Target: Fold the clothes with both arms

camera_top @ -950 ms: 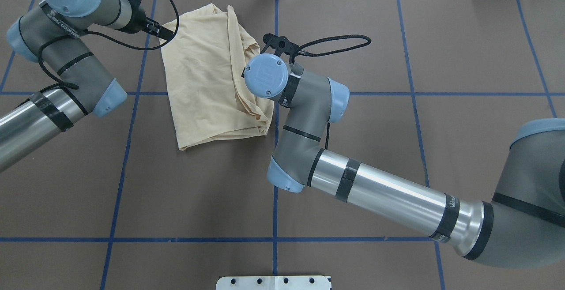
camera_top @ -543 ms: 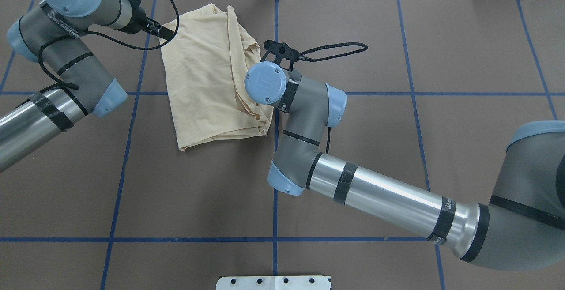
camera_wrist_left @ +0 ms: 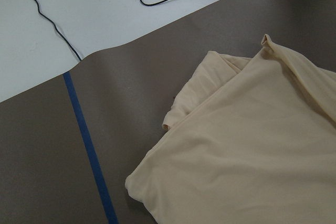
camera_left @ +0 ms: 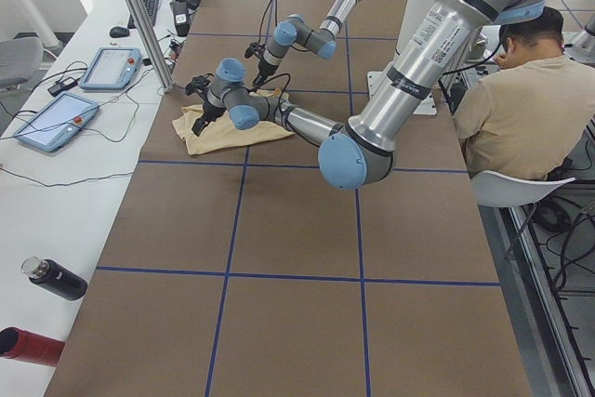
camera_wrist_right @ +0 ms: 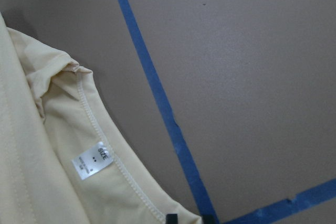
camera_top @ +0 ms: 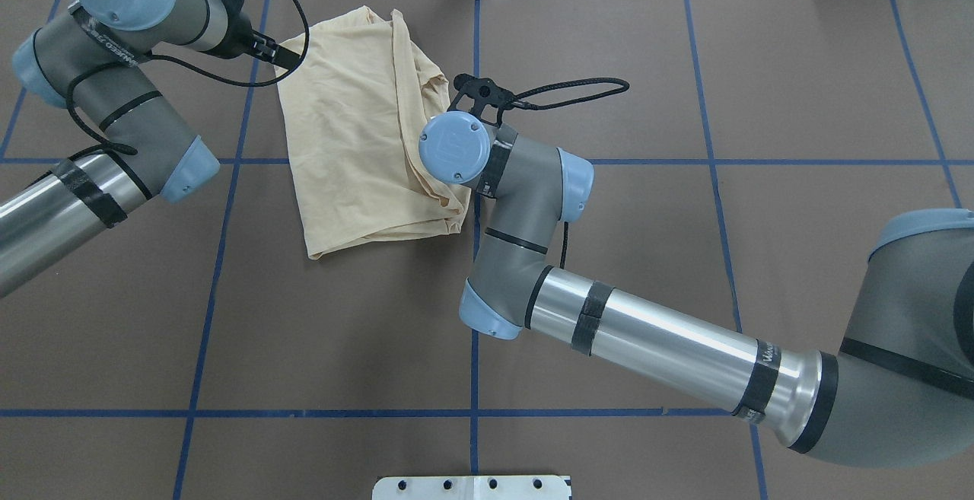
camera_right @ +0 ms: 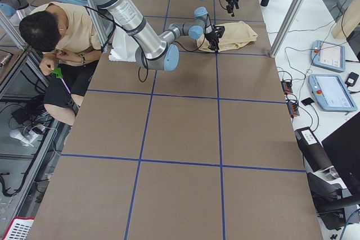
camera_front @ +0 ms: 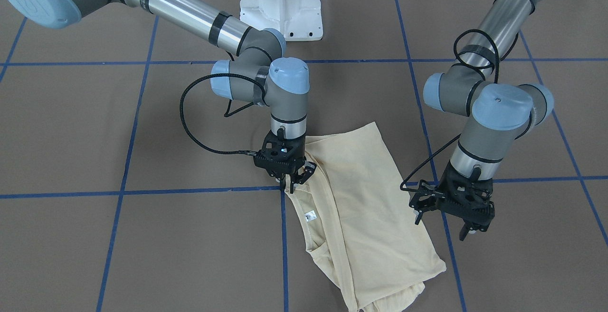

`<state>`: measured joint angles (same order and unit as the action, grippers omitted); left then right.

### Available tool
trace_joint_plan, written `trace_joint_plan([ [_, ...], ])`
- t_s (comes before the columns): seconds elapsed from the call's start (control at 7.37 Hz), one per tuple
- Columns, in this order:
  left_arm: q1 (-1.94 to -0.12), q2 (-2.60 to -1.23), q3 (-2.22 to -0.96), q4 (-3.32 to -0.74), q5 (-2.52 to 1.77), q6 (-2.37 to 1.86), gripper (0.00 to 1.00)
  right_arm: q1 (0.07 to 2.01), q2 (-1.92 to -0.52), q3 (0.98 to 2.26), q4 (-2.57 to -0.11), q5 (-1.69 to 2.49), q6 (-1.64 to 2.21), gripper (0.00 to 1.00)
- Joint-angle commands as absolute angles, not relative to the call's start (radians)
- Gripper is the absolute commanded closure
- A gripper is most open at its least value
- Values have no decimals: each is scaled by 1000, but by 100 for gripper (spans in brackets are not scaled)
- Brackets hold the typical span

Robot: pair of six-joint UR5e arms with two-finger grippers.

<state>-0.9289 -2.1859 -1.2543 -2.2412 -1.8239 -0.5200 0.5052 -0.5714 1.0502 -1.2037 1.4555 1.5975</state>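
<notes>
Cream shirt (camera_front: 365,198) roughly folded on the brown desk (camera_front: 142,245), one tool at each side.
Right tool (camera_front: 298,181) low at the neckline edge, close to the white neck label (camera_front: 309,216) and a crossing of blue tape lines (camera_front: 283,189), fingertips narrowly parted right at the hem. Left tool (camera_front: 439,229) spread wide just beside the shirt's opposite edge, above bare desk, holding nothing. Shirt in a long rumpled strip between the two, toward the desk's far side from the robot's base.

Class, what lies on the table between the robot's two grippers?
The folded cream shirt, between right gripper and left gripper, clearest in the front-facing view.
</notes>
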Motion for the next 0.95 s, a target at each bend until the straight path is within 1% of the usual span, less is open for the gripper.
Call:
trace_joint_plan([
  [0.0, -928, -2186, -1255, -2241, -1824, -520, 0, 502, -563, 1048, -1209, 1451, 1603, 100],
  [0.14, -928, -2186, -1255, -2241, -1824, -520, 0, 502, -561, 1061, -1213, 1453, 1611, 100],
  [0.27, -928, -2186, -1258, -2241, -1824, -520, 0, 503, -601, 1137, -1232, 1460, 1608, 100],
  [0.41, -928, -2186, -1258, -2243, -1824, -541, 0, 502, -670, 1272, -1305, 1463, 1608, 100],
  [0.54, -927, -2186, -1259, -2243, -1824, -554, 0, 483, -771, 1430, -1366, 1468, 1608, 100],
  [0.68, -922, -2186, -1261, -2243, -1824, -552, 0, 450, -914, 1603, -1371, 1457, 1611, 100],
  [0.81, -920, -2186, -1264, -2243, -1825, -554, 0, 419, -1040, 1744, -1373, 1445, 1611, 100],
])
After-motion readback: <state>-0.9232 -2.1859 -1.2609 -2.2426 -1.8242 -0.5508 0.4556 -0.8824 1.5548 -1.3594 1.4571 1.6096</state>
